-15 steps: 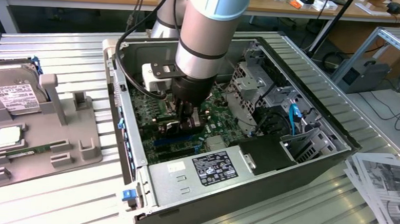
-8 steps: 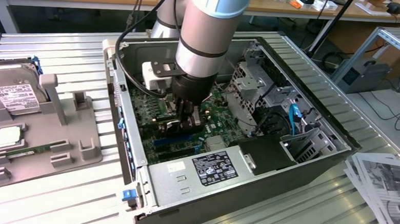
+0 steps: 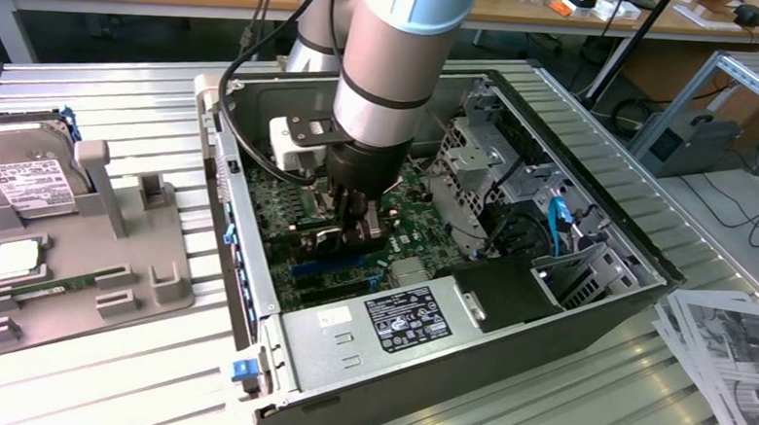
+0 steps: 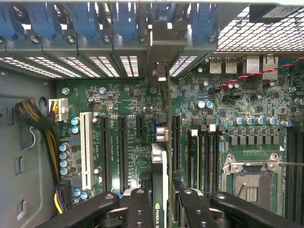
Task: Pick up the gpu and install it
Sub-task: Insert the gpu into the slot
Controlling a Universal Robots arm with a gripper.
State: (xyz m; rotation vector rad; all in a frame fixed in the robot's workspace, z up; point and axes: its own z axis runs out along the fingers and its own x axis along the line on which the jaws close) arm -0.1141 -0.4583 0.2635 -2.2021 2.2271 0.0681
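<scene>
Gripper: I am watching it clenching the gpu between both fingers, hanging down inside the open computer case. The gpu is standing on edge over the motherboard's expansion slots, its silver bracket sitting at the rear slot openings; I cannot tell whether it is seated. Hard drive: resting outside on the gray holder, at the exterior view's left.

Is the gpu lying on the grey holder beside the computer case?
No, the gpu stands edge-on between the jaws, above the motherboard inside the computer case.
</scene>
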